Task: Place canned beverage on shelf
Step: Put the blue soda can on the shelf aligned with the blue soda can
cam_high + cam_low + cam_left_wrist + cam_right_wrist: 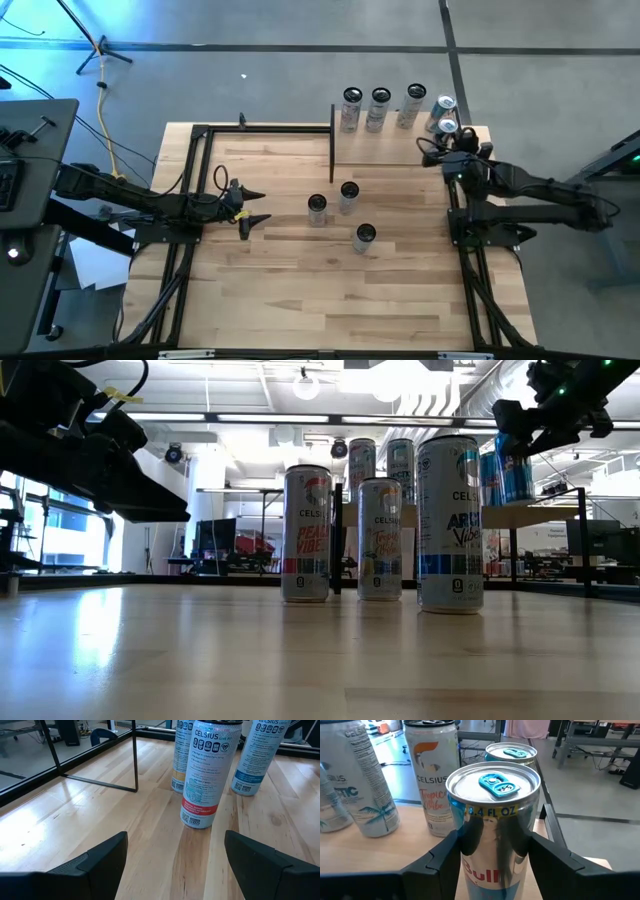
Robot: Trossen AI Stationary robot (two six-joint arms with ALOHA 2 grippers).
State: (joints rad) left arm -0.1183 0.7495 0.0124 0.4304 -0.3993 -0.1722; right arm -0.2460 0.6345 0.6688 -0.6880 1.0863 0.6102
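The shelf (390,150) is a light-wood board on thin black posts at the table's far right. Several cans stand on it. My right gripper (448,135) is over the shelf's right end, shut on a silver-and-blue Red Bull can (492,785) with a blue tab. A second such can (512,752) stands just beyond it. Three Celsius cans (317,208) (348,195) (364,236) stand upright on the tabletop near its middle. My left gripper (258,207) is open and empty, low over the table to their left, pointing at them (205,775). My right gripper pinches the Red Bull can's side wall (462,845), a little below the rim, between its two fingers, one on each side. The fingers come from the table's right side. The can stands upright. Its base is hidden in the wrist view and seems level with the shelf board (540,515) in the low view.
Three Celsius cans (351,108) (379,108) (413,105) stand in a row along the shelf's far edge. A black post (332,140) marks the shelf's left end. A black frame (200,135) runs along the table's left and far sides.
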